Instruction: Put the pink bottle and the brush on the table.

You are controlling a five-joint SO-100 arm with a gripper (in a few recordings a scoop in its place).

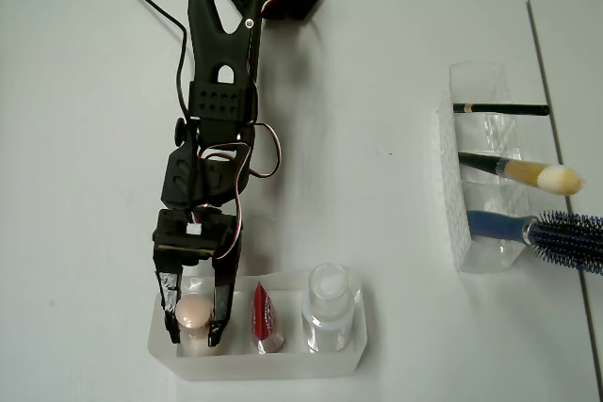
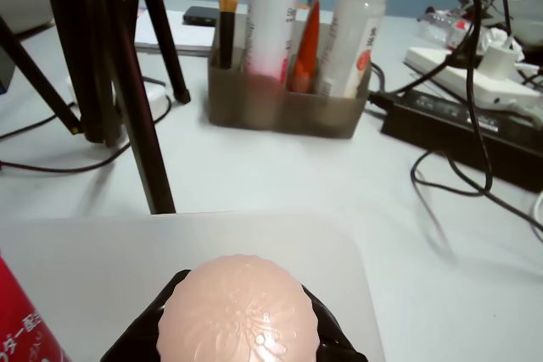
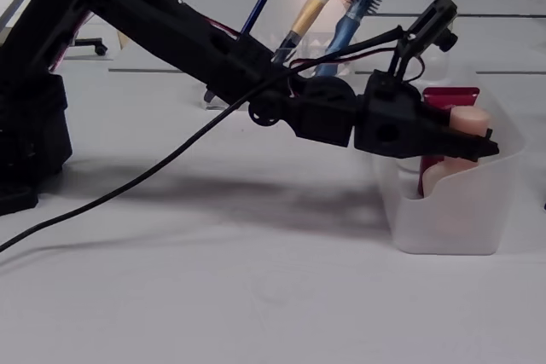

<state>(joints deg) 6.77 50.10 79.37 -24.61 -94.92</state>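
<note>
While in tray (image 1: 283, 364), pink bottle (image 1: 194, 313) btwn claw (image 1: 195, 327) fingers

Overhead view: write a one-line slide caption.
Black gripper straddling the peach-pink round-capped bottle in a translucent plastic tray on the white table.

The table (image 1: 405, 223) has a smooth, matt white top. On it, near the lower edge in the overhead view, the organiser tray (image 1: 273, 362) is frosted, translucent plastic; the holder (image 1: 482, 256) toward the right edge is clear, ribbed plastic. The pink bottle (image 2: 238, 311) has a glossy plastic cap with a faint embossed pattern and a scalloped rim. The red tube (image 1: 265, 315) looks like shiny printed plastic. The clear bottle (image 1: 328, 310) is see-through plastic with a white top. The brush (image 1: 528, 174) has fluffy cream bristles and a satin gold ferrule. The gripper (image 1: 193, 334) is matt black plastic, as is the arm (image 3: 205, 40).
</note>
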